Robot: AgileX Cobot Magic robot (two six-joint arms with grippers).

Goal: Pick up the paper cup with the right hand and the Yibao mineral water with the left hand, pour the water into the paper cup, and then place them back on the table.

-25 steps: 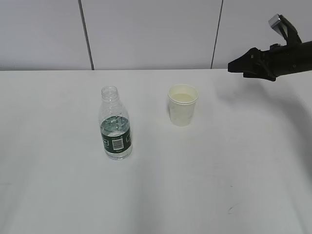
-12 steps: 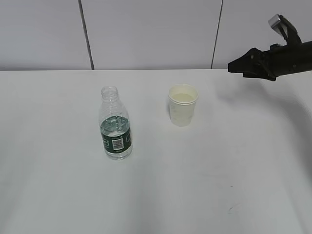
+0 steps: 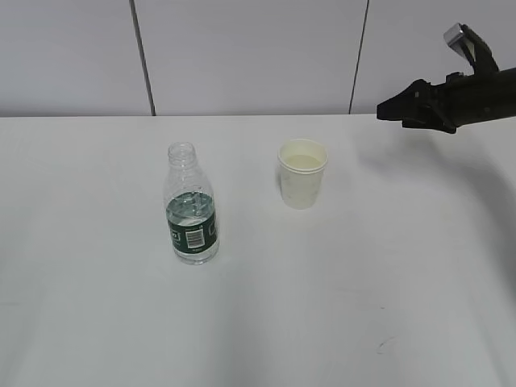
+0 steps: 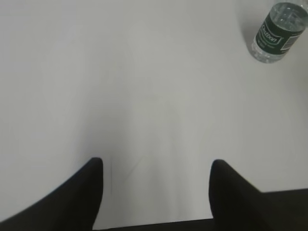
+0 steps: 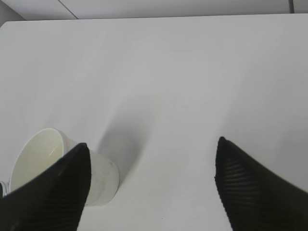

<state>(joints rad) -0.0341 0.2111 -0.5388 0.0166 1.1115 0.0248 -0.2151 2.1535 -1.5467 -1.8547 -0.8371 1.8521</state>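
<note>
The paper cup (image 3: pixel 302 173) stands upright on the white table (image 3: pixel 363 266), right of centre; it also shows at the lower left of the right wrist view (image 5: pixel 43 163), partly behind one finger. The Yibao mineral water bottle (image 3: pixel 191 205) stands upright and uncapped to the cup's left, part full; it also shows in the top right corner of the left wrist view (image 4: pixel 279 31). My right gripper (image 3: pixel 385 110) hangs open and empty above the table, up and to the right of the cup. My left gripper (image 4: pixel 156 166) is open and empty over bare table, far from the bottle, and is out of the exterior view.
A grey panelled wall (image 3: pixel 242 56) runs behind the table's far edge. A small dark scuff (image 3: pixel 385 345) marks the tabletop at the front right.
</note>
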